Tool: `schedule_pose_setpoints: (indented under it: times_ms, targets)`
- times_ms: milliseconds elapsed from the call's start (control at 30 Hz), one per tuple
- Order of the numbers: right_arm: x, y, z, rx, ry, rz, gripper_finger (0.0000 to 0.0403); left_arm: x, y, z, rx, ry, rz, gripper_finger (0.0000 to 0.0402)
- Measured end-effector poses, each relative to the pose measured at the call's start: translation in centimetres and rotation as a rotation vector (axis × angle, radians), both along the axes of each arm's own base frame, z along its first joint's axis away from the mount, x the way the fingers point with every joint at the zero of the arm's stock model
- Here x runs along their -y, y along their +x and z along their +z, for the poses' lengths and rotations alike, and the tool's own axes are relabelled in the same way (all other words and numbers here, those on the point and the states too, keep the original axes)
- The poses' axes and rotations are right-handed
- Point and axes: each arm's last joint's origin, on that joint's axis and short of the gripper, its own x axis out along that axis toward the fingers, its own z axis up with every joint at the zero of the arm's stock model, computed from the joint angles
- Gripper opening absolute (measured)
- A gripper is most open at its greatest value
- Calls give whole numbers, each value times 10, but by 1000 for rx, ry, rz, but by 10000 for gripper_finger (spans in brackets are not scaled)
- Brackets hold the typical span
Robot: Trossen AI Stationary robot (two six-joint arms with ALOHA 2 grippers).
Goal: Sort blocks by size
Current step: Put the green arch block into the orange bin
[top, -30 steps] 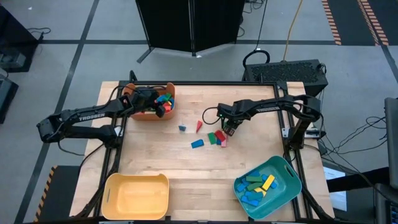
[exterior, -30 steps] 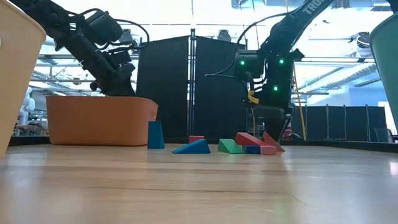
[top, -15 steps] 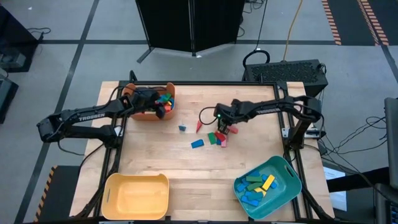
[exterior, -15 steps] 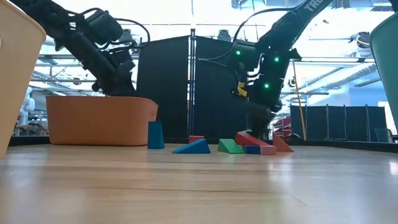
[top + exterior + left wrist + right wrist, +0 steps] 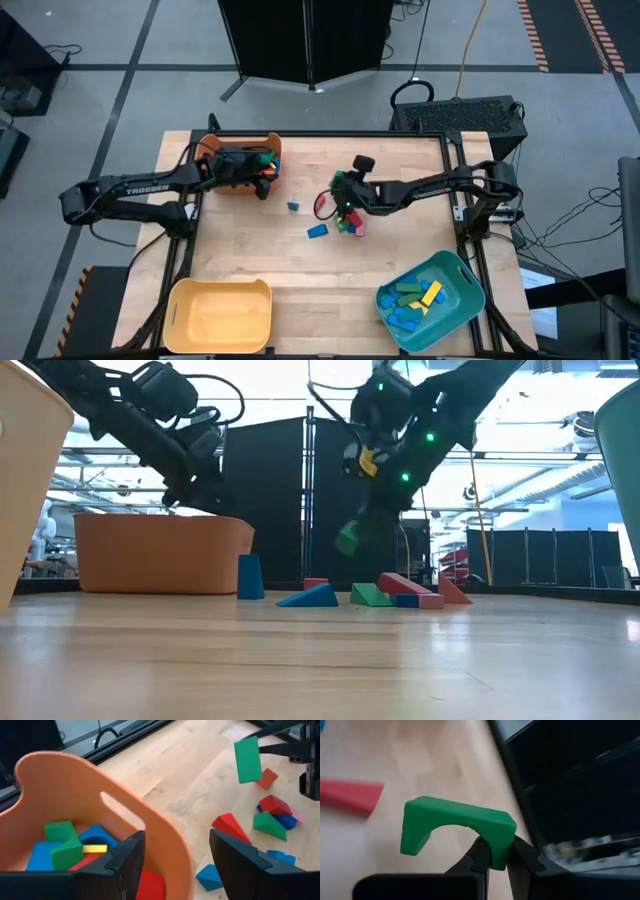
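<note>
My right gripper [image 5: 345, 192] hangs above the table's middle, shut on a green arch block [image 5: 455, 827], which shows in the low view as the green arch [image 5: 347, 540] well above the board. Under and beside it a small heap of blocks [image 5: 350, 223] lies on the wood, with a red wedge [image 5: 322, 205], a blue wedge [image 5: 317, 231] and a small blue block [image 5: 292, 206] farther left. My left gripper [image 5: 177, 865] is open at the orange bin [image 5: 240, 165], its fingers on either side of the bin's right wall [image 5: 165, 835]. The bin holds several blocks. My right gripper pinches one leg of the green arch [image 5: 500, 837] between its two fingers. They come slanting down from the table's right side. The arch is lifted clear of the table, and its other leg [image 5: 415, 837] sticks out sideways from the fingers.
A yellow bin [image 5: 218, 315] stands at the near left corner. At the near right stands a teal bin [image 5: 470, 290] with several blocks in it. Bare wood lies between the two and in front of the loose blocks.
My right gripper has taken hold of the green arch in the heap and lifted it clear. It has gone up and toward the table's left edge, and its wrist has turned. A red block by the heap has shifted to the right; the other loose blocks stay where they were.
</note>
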Motion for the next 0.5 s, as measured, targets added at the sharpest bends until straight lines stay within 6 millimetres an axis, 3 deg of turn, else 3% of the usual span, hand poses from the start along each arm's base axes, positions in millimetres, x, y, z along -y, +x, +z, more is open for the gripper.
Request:
schedule_pose_setpoints:
  times_ms: [133,500]
  targets:
    - [-6,9,11,74,-120,8,30,5,3,1,13,16,-33,222]
    - [-10,25,39,259,-249,116,32,22,17,13,104,148,-186,222]
